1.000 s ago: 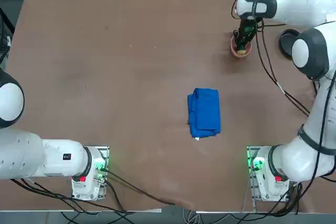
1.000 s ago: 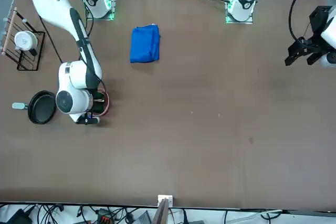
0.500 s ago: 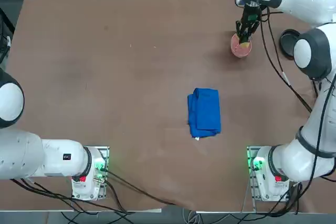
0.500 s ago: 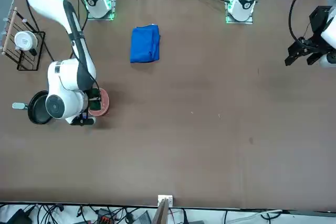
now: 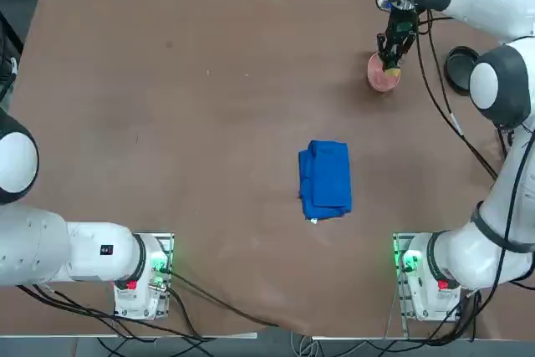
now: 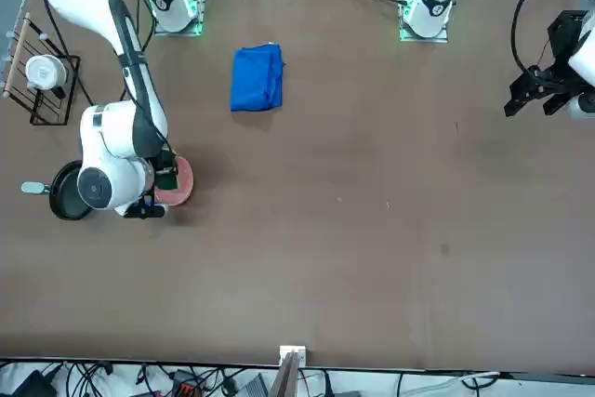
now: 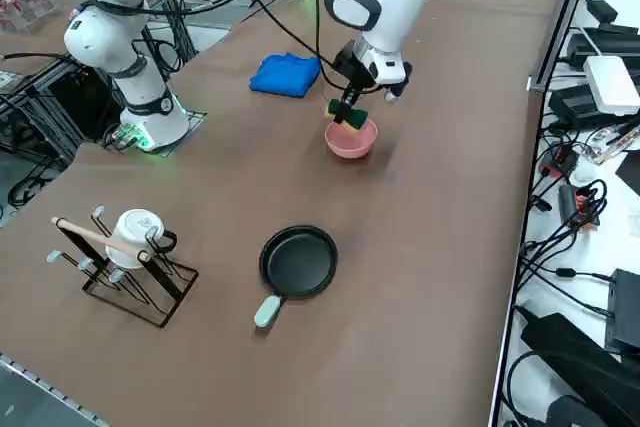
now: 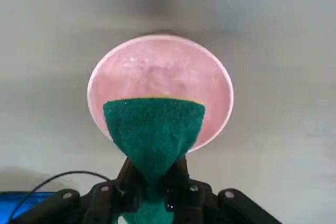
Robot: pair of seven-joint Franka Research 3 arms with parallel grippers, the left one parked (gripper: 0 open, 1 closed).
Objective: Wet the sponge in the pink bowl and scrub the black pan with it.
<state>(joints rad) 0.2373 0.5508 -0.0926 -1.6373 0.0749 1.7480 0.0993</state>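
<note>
My right gripper (image 8: 153, 179) is shut on the sponge (image 8: 153, 129), pinching its middle so the green face fans out past the fingers. A thin yellow edge shows at the sponge's tip. The sponge (image 7: 345, 112) hangs just above the pink bowl (image 7: 352, 139), clear of its rim (image 8: 131, 64). Seen from overhead, the gripper (image 5: 389, 54) stands over the bowl (image 5: 384, 79) at the table's far right. The black pan (image 7: 298, 260) lies empty further to the right, its light handle pointing away from the bowl. It also shows as the pan (image 5: 460, 68), partly hidden behind my arm.
A folded blue cloth (image 5: 325, 180) lies mid-table, nearer the arm's base. A wire rack with a white mug (image 7: 130, 247) stands beyond the pan near the table's edge. Cables hang off my arm above the bowl.
My right gripper has lifted out of the pink bowl with the sponge still held and shifted a little toward the pan side. Bowl, pan and cloth have not moved.
</note>
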